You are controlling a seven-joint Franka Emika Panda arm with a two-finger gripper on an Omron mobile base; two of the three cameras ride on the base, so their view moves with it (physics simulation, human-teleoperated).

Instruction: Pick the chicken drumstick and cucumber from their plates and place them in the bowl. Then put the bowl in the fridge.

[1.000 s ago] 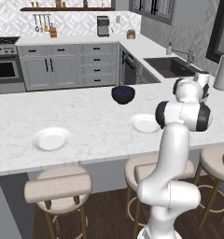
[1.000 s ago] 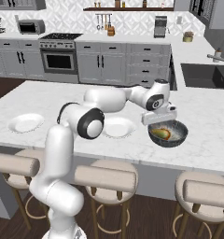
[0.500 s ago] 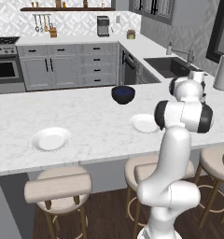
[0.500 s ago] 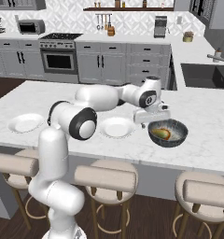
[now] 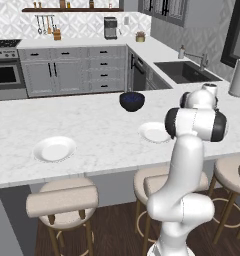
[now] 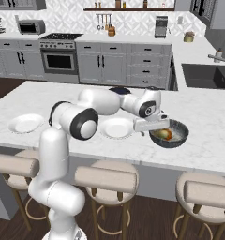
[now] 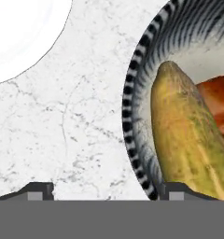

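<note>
The marble surface [image 6: 213, 117] carries everything; on it lie two white plates [image 6: 117, 127], both bare, the second plate [image 6: 25, 123] well apart toward the arm's left; just beside the nearer plate stands the bowl [image 6: 176, 138], dark outside and paler within, and in it rest the cucumber [image 7: 186, 140] and, touching it, the orange-brown chicken drumstick [image 7: 220, 105]; the gripper [image 6: 151, 133] hangs at the bowl's near edge, its fingers [image 7: 177, 190] spread wide with one tip over bare surface and the other at the rim, holding nothing. The bowl is likely rigid and of moderate weight, its glazed wall probably slick and chippable, so I would take hold across the rim, one finger inside and one outside, on the side away from the food; a tilted lift could let the smooth cucumber and glossy drumstick slide or roll, so it should travel level; the fridge is not to be made out from here. No brand, label or legible writing appears on any of these things.
</note>
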